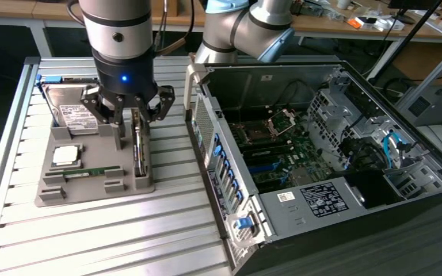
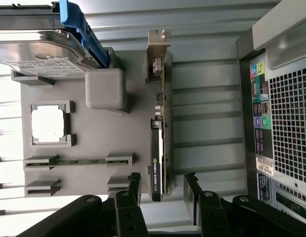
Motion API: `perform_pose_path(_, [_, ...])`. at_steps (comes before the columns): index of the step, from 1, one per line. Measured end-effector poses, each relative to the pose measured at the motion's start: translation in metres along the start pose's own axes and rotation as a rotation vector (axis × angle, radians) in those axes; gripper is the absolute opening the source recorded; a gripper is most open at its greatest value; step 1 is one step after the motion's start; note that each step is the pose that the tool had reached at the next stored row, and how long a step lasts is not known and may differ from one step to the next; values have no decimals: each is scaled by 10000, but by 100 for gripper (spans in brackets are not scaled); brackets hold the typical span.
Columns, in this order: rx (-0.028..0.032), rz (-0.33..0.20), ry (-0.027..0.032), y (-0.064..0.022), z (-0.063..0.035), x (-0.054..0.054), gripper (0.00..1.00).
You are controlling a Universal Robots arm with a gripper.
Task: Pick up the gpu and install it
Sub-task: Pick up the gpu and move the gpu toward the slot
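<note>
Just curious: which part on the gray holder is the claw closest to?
The gpu, the thin card standing on edge beside the computer case; the gripper hangs open over one end.

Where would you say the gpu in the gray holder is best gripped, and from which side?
I'd grip the gpu across its thin upper edge, at the black cooler end, coming down from above. It stands on edge in the gray holder, so its two flat faces give parallel surfaces; the open gripper straddles it.

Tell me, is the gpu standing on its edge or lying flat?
On edge: the gpu stands in the grey holder, thin side up.
</note>
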State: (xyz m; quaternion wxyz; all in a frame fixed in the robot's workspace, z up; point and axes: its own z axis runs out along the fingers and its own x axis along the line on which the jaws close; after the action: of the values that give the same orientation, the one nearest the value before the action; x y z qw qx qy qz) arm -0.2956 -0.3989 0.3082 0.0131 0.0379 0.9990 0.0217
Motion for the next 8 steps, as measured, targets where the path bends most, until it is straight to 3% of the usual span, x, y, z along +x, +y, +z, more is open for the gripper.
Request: perform_pose_path(8, [0,0,1,-1,29,2,48])
